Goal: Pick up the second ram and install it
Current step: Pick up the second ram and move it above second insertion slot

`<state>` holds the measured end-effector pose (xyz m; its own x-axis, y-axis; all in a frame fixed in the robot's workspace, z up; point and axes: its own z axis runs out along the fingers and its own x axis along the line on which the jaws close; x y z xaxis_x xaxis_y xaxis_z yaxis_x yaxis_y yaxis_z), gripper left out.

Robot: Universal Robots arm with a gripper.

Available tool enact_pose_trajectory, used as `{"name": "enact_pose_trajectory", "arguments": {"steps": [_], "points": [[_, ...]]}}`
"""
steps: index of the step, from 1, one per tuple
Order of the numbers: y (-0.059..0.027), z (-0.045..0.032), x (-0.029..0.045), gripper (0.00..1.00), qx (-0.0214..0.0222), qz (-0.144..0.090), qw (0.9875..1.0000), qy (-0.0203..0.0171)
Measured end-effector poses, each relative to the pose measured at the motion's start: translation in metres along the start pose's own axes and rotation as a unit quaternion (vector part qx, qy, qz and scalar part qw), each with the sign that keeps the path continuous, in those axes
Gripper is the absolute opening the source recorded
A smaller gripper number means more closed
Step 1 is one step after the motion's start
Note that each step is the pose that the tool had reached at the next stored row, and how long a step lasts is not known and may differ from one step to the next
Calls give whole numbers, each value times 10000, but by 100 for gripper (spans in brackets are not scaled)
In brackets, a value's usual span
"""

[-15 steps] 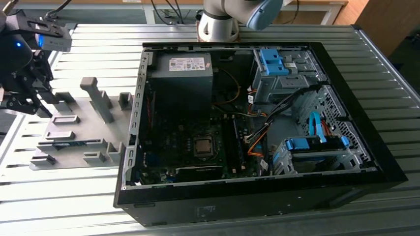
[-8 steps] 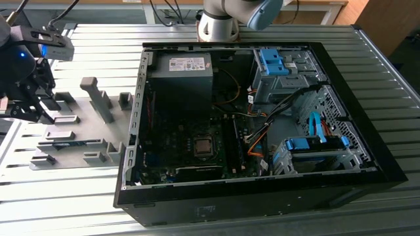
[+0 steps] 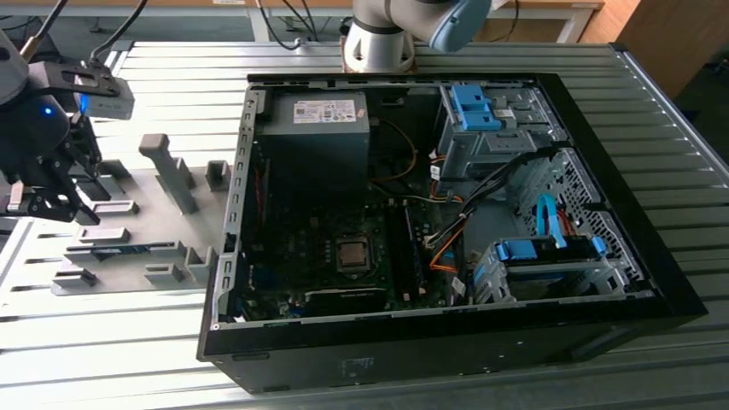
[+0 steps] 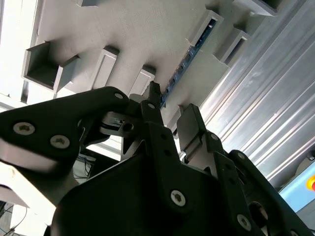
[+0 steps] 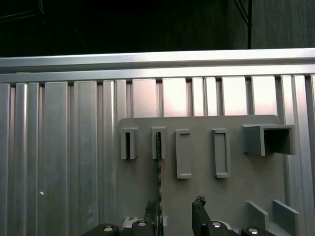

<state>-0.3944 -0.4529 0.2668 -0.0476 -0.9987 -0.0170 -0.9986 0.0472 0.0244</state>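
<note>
The gripper (image 5: 174,209) is held open right above the ram (image 5: 158,169), which is seated in the holder (image 5: 236,196). Nothing's been grabbed or installed yet.

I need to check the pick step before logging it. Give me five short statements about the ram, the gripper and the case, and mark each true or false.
1. The second ram sits in a holder on the grey fixture plate. True.
2. The gripper is shut on the second ram. False: its fingers stand apart, and the ram rests in its holder.
3. The computer case lies open on the metal table. True.
4. The fixture plate lies at the exterior view's right of the case. False: it lies at the exterior view's left.
5. The gripper hangs inside the case. False: it hangs over the fixture plate.
</note>
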Motion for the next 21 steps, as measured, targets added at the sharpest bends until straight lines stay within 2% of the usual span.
{"name": "enact_pose_trajectory", "arguments": {"steps": [9,10,21], "points": [[-1,2,1,40,0,0,10000,0],[-1,2,1,33,0,0,10000,0],[1,13,2,33,8,-1,10000,0]]}}
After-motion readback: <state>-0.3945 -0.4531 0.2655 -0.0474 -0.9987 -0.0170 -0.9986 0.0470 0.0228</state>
